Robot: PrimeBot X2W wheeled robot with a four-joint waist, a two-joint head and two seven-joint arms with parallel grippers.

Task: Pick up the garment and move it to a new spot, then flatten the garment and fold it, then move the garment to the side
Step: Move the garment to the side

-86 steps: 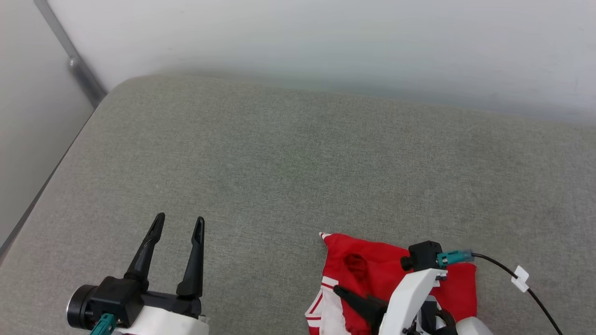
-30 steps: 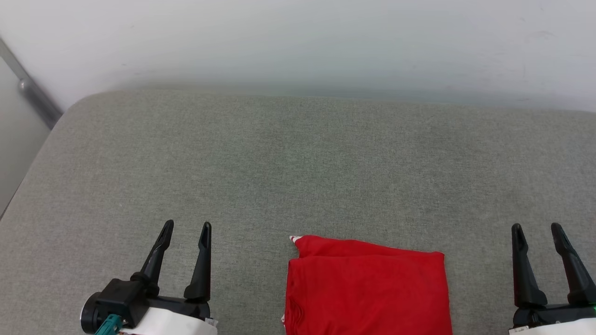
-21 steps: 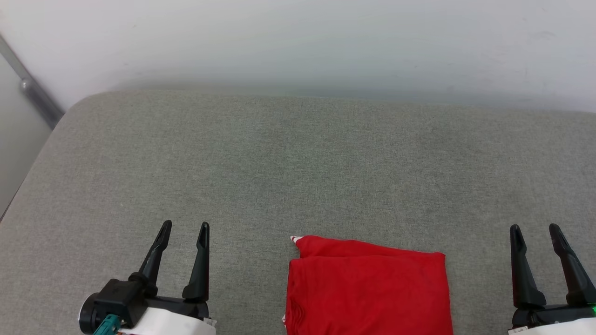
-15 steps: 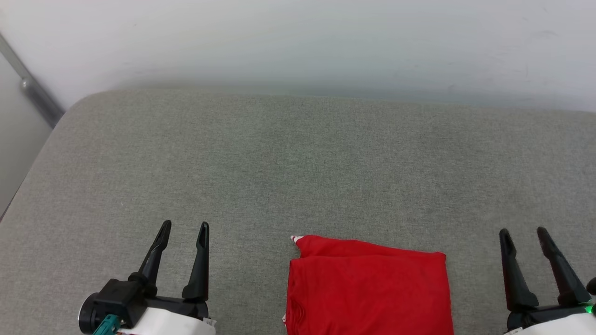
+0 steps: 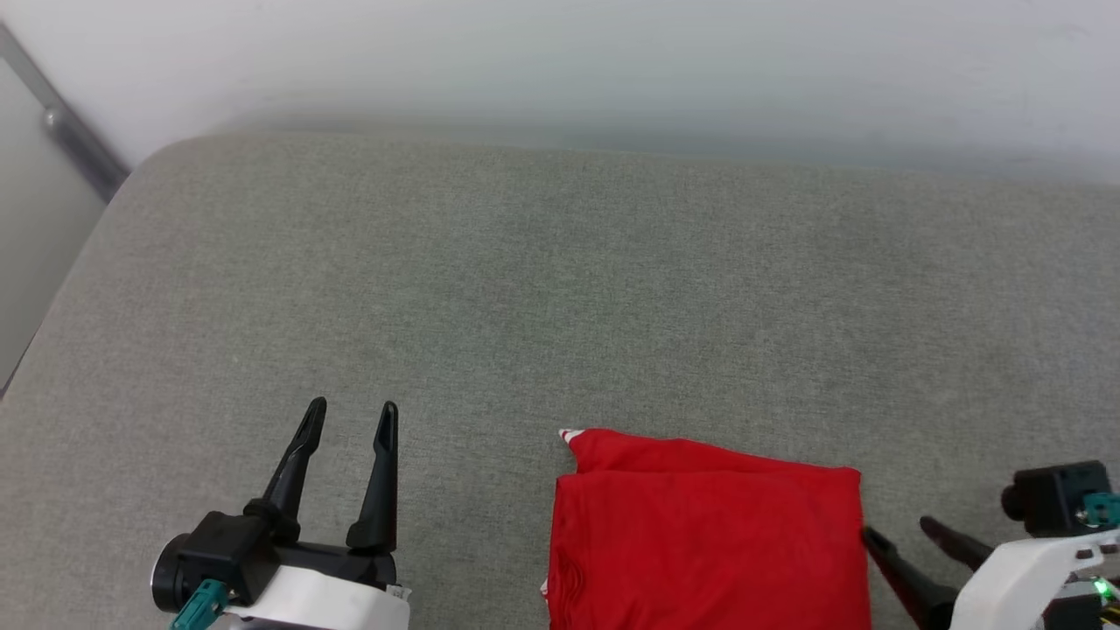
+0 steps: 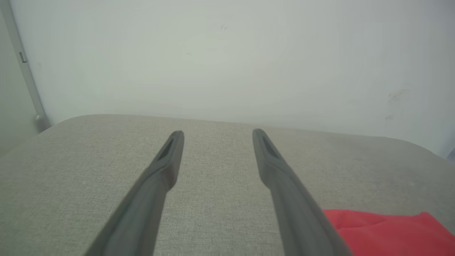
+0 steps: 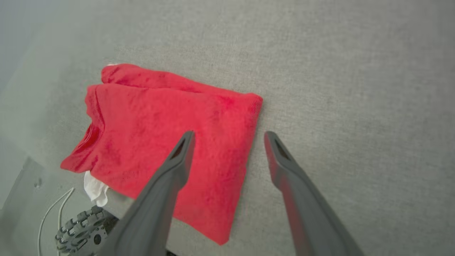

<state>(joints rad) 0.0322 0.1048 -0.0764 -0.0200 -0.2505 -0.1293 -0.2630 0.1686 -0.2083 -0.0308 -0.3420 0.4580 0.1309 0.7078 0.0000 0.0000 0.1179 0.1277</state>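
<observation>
The garment (image 5: 709, 534) lies as a neat red rectangle on the grey cushion (image 5: 560, 289), so I judge that the folding is done and the step in hand is the last one, moving it to the side. The right gripper (image 5: 898, 528) is the one at work. Its two fingers are spread wide and hold nothing, and they point at the garment's nearest side edge. In the right wrist view one finger is above the red cloth and the other is above bare cushion just beside it, so the edge runs between them. Whether a fingertip touches the cloth, I cannot tell. The left gripper (image 5: 353, 407) is also wide open and empty. It hangs over bare cushion, with the garment well off to its right and not touching it. The next move, I think, asks the right gripper to go down over this edge and close on all the layers together. If it catches the top layer alone, the fold may open when the cloth is pulled. By count there is one garment and there are two grippers, each with two dark fingers. A small striped corner (image 5: 569, 435) sticks out at the far corner, away from the right gripper.
</observation>
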